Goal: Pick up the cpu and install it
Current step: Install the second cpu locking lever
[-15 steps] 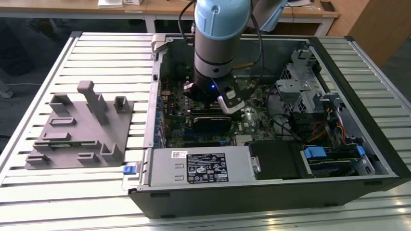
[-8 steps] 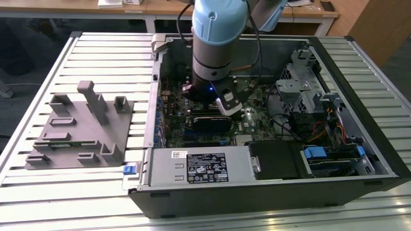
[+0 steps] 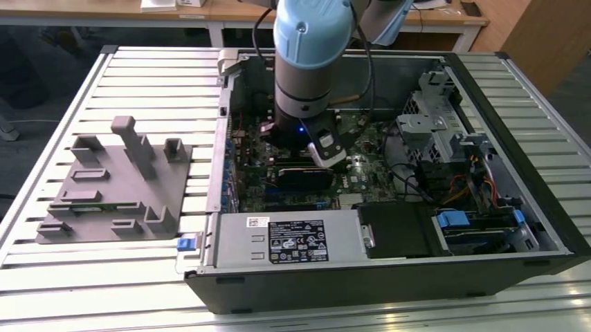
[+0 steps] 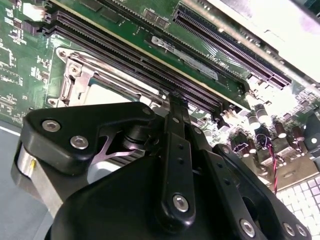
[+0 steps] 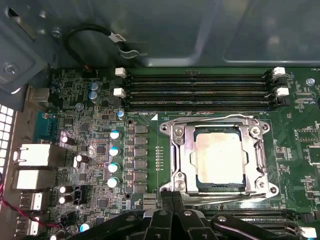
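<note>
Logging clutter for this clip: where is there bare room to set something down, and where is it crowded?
Bare slatted table lies beyond the grey fixture, on the exterior view's left. Inside the computer case it is crowded: the pincer hangs by the socket frame holding the cpu, beside the memory slots.

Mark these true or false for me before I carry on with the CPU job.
1. The cpu lies inside the socket frame. True.
2. The computer case is closed with its side panel on. False: it is open, the motherboard exposed.
3. The gripper is beside the socket. True.
4. The grey fixture sits inside the case. False: it sits outside, at the exterior view's left.
5. Memory slots run beside the socket. True.
</note>
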You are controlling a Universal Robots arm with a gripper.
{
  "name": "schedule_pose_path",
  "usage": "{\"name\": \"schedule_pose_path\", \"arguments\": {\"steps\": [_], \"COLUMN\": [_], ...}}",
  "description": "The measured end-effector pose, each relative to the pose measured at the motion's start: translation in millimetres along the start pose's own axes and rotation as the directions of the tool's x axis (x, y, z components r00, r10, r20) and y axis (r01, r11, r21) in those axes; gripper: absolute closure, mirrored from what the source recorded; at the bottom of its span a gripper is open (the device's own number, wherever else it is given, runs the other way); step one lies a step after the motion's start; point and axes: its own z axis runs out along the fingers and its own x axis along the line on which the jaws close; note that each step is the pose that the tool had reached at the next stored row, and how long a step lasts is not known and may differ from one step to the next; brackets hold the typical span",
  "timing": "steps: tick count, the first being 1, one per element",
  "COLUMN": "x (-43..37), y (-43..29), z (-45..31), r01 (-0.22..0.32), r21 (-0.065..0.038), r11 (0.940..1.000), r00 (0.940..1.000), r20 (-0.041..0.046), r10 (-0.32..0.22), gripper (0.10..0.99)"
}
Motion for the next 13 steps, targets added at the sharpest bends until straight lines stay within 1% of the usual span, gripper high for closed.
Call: {"name": "schedule_pose_path", "arguments": {"steps": [13], "x": [0.2], "y": [-0.7], "z": [2.7], "r01": [0.000], "r21": [-0.004], "r11": [1.0000], "r00": [1.0000], "r20": [0.0001], "r10": [0.000], "gripper": [0.980]}}
